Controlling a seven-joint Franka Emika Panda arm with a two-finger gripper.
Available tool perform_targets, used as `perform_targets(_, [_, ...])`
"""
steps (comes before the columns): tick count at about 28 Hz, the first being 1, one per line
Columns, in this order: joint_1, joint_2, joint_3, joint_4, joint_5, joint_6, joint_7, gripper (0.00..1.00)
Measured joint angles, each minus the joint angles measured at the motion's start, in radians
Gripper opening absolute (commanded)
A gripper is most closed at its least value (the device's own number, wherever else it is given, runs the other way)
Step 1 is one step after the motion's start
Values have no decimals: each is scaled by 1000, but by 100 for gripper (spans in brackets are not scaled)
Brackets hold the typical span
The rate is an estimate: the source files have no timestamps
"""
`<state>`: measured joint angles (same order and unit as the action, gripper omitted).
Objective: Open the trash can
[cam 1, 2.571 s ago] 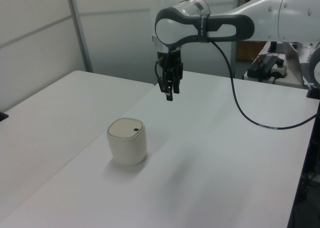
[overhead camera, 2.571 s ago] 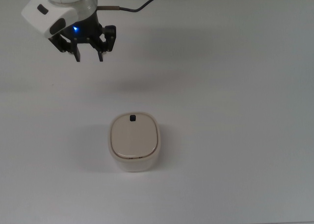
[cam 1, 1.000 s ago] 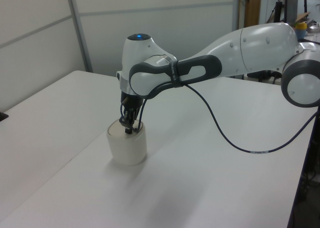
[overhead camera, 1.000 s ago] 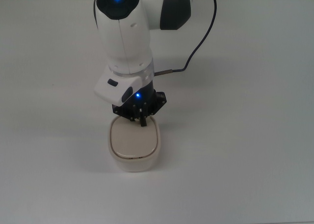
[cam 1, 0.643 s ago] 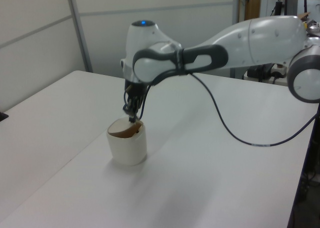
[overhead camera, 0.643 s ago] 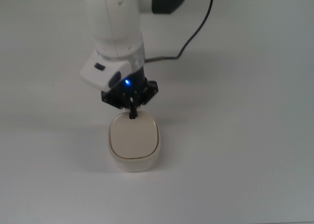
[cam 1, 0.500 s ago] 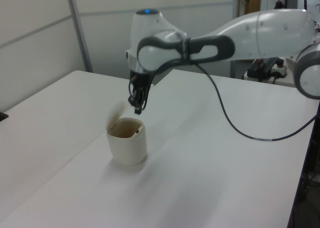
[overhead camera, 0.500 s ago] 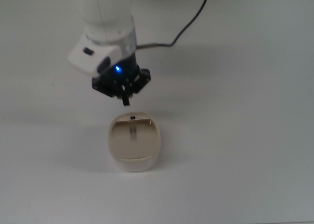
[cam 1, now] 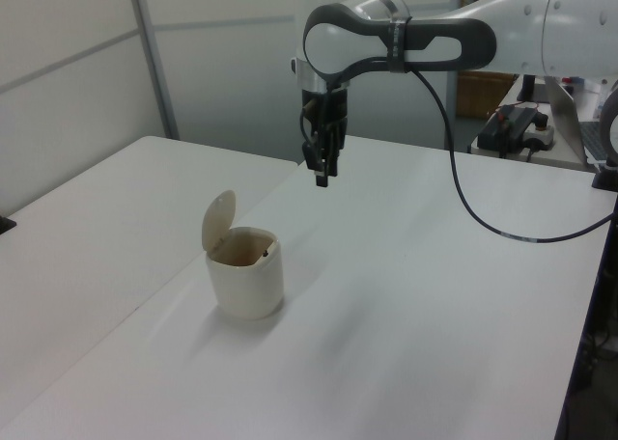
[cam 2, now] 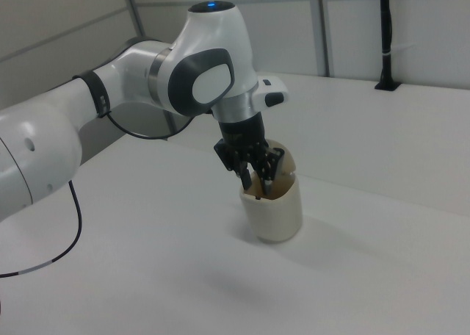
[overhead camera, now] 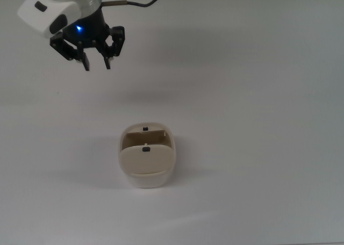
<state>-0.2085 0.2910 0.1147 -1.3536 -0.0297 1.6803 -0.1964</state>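
Left view: trash can (cam 1: 245, 276) stands open, lid (cam 1: 218, 222) upright.

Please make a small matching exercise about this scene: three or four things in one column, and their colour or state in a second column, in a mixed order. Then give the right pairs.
Things:
1. trash can
2. lid
3. gripper
4. cable

States or colours:
A. black, hanging from the arm
B. flipped up, standing upright
C. open, empty, raised away from the bin
D. cream-white, standing on the table

Pairs: 1-D, 2-B, 3-C, 4-A
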Motion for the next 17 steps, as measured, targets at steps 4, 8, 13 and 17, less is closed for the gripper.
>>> perform_targets(4, [1, 0, 0, -2, -34, -28, 0, 100])
perform_targets(8, [3, 0, 0, -4, -37, -48, 0, 100])
perform_targets(13, [6, 0, 0, -4, -37, -67, 0, 100])
perform_targets(17, [7, 0, 0, -4, -37, -67, 0, 100])
